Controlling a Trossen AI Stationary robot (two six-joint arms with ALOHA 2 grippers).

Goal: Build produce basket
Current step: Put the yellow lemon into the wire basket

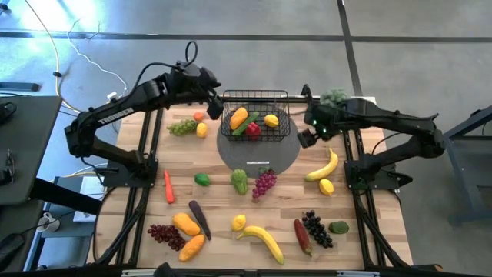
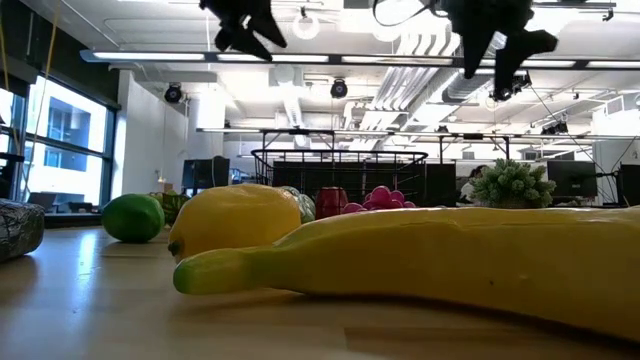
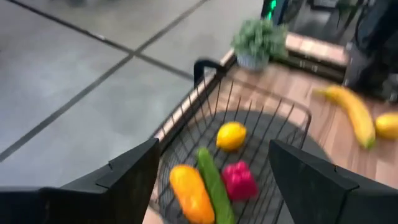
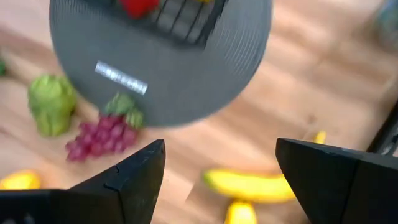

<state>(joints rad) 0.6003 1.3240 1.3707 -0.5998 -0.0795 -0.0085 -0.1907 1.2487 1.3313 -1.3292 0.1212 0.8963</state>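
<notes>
The black wire basket stands on a flat grey disc at the table's far middle. It holds an orange fruit, a green cucumber, a red pepper and a lemon. My left gripper hangs open above the basket's far-left corner; in its wrist view the basket lies below the spread fingers. My right gripper is open and raised just right of the basket. Its wrist view looks down on the disc's edge, purple grapes and a banana.
Loose produce lies across the table: green grapes, a carrot, a lime, a banana with a lemon, dark grapes, and another banana near the front edge. A bushy plant stands behind my right gripper.
</notes>
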